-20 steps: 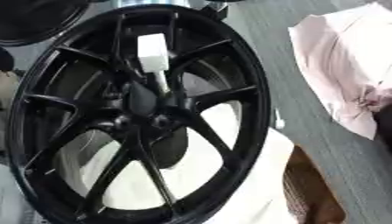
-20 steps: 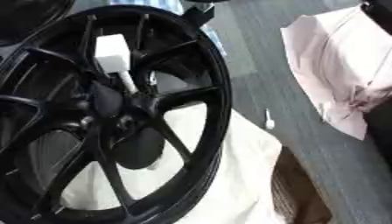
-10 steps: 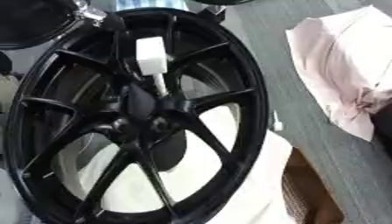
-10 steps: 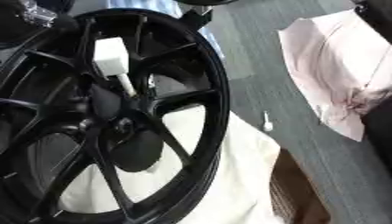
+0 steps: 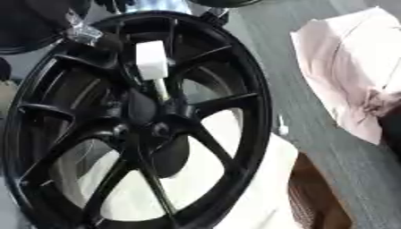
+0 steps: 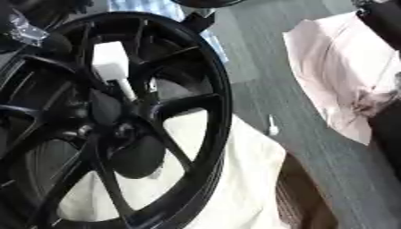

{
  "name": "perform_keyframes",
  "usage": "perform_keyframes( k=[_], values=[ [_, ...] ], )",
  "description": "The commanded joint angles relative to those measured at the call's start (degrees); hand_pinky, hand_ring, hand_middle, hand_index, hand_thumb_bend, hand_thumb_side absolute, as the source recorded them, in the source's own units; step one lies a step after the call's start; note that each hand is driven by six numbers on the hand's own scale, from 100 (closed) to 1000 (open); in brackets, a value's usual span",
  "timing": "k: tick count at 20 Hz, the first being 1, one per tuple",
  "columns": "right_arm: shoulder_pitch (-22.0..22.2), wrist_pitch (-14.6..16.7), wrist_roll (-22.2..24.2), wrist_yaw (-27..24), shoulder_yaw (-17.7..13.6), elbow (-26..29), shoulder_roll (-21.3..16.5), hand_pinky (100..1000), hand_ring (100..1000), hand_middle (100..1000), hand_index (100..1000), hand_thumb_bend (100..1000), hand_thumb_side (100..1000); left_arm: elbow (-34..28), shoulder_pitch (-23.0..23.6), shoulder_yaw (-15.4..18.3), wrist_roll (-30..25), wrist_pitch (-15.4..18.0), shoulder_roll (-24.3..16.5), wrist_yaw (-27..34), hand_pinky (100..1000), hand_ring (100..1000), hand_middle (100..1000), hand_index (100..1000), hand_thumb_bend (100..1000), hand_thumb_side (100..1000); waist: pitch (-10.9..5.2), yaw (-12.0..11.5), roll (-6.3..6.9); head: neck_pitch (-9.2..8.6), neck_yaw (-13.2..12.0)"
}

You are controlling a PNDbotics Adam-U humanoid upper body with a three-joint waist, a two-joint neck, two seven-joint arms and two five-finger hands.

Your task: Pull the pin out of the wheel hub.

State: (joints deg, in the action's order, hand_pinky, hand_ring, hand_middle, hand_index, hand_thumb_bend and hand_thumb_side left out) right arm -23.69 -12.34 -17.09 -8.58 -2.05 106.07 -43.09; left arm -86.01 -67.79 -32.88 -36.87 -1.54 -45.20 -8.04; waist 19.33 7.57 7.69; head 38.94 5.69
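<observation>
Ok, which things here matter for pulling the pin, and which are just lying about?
For the job:
black wheel
hub
pin with white block head

Lying about:
pale pink cloth
white sheet under the wheel
small white object on the grey floor

One hand is identifiable.

wheel hub [image 6: 109,129]: black, spoked | pin [image 6: 113,67]: white block head, seated near centre | cloth [image 6: 344,76]: pink, right

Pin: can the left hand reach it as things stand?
Probably yes: the left hand is at the wheel's upper left, and the pin's white head stands clear of the spokes, uncovered.
</observation>
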Motion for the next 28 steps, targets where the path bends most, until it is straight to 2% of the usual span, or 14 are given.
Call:
perform_keyframes(
  k=[1,6,12,19,23,28],
  values=[
    [-0.69,0.02,-0.43,-0.56,-0.31,0.22,-1.18,794,798,645,767,100,499,-5.24,-0.5,-1.77,3.84,-4.93,-2.95,0.85,804,745,700,855,665,696,-1.03,-0.06,-0.31,-0.98,0.1],
    [-0.64,0.0,-0.56,-0.71,-0.22,0.11,-1.08,794,797,642,766,100,499,-10.4,-0.15,-3.11,7.02,-10.4,-3.8,1.75,817,772,744,871,654,699,-0.85,-0.24,-0.28,-1.66,0.41],
    [-0.48,-0.03,-0.72,-0.91,-0.1,0.11,-0.98,793,795,640,765,100,504,-13.21,0.48,-3.67,5.96,-12.87,-4.22,2.04,817,775,748,874,659,701,-0.52,-0.34,-0.32,-1.55,0.36],
    [-0.27,-0.04,-0.83,-1.16,0.02,0.14,-0.7,793,793,637,764,100,509,-11.67,0.55,-5.13,7.35,-16.05,-2.38,0.12,815,771,739,872,686,690,-0.07,-0.45,-0.41,-0.98,-0.02],
    [-0.02,-0.01,-0.96,-1.33,0.02,0.06,-0.55,793,792,636,763,100,514,-9.98,0.5,-5.73,8.96,-16.92,-1.21,-1.53,822,774,741,871,693,675,0.1,-0.53,-0.45,-0.72,-0.28],
    [0.18,0.1,-0.53,-1.47,0.23,0.01,-0.38,796,799,636,764,100,523,-8.0,0.35,-6.02,9.83,-15.86,0.14,-3.76,840,793,764,876,680,653,0.36,-0.5,-0.53,-0.56,-0.87]
  ],
)
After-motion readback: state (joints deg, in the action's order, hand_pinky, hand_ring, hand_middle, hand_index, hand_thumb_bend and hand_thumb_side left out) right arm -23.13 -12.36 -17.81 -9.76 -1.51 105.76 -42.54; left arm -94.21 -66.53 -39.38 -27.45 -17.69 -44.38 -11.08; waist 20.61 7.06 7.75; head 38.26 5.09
